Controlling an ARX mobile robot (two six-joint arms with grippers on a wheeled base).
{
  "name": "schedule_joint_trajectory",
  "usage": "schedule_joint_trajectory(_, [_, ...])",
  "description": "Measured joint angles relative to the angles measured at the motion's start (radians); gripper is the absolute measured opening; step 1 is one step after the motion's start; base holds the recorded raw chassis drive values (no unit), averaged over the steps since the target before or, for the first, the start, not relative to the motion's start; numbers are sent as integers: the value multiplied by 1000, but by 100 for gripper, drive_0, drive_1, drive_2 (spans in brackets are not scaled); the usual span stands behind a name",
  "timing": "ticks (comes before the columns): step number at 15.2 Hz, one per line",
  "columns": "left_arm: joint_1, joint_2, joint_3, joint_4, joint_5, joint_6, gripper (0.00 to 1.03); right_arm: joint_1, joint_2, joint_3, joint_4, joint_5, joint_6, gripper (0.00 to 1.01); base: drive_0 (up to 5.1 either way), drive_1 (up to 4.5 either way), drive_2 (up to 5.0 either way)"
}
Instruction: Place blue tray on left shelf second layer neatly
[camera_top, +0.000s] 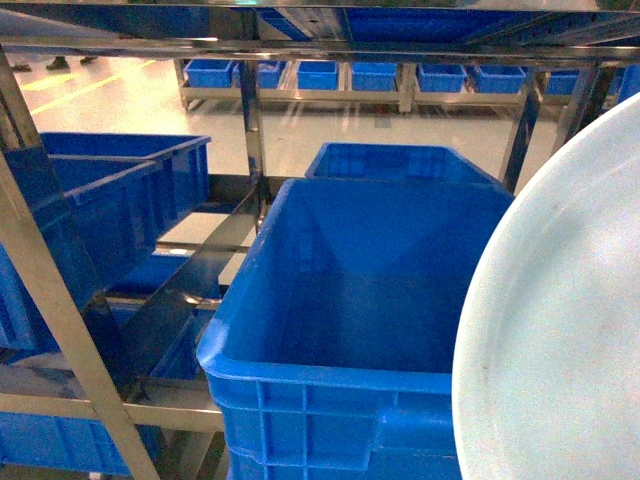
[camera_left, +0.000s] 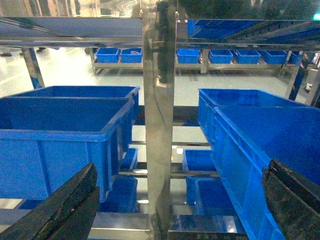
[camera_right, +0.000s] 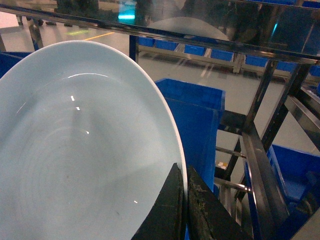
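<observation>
The blue tray (camera_right: 75, 150), pale, round and glossy, is held on edge and fills the left of the right wrist view. It also covers the right edge of the head view as a blue tray (camera_top: 560, 330). My right gripper (camera_right: 184, 197) is shut on its rim, one black finger on each face. My left gripper (camera_left: 175, 205) is open and holds nothing; its fingers (camera_left: 65, 205) stand wide apart on either side of a steel post (camera_left: 159, 125). A tier of the left shelf (camera_top: 185, 275), shiny steel rails, lies left of the tray and carries a deep blue crate (camera_top: 100, 205).
A large deep-blue crate (camera_top: 350, 310) stands directly ahead with another crate (camera_top: 395, 160) behind it. Steel posts (camera_top: 50, 300) and an upper rail (camera_top: 320, 48) frame the rack. More crates (camera_left: 65, 130) flank the post, and a far row of crates (camera_top: 370, 75) lines the floor beyond.
</observation>
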Motion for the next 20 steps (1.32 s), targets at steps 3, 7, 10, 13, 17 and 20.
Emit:
schedule_joint_trajectory(3, [0,0,0,0,0,0,98,0,0,0,0,0,0,2,-3,422,-429])
schedule_joint_trajectory(7, [0,0,0,0,0,0,98,0,0,0,0,0,0,2,-3,422,-429])
schedule_joint_trajectory(10, [0,0,0,0,0,0,98,3,0,0,-16,-1,1,2,-3,422,-429])
schedule_joint_trajectory(13, [0,0,0,0,0,0,98,34,10,1,-23,21,13,2,-3,422,-429])
schedule_joint_trajectory(17, [0,0,0,0,0,0,98,104,96,31,79,84,20,2,-3,422,-429])
schedule_joint_trajectory(20, [0,0,0,0,0,0,98,57,350,69,285,68,10,2,-1,141,-143])
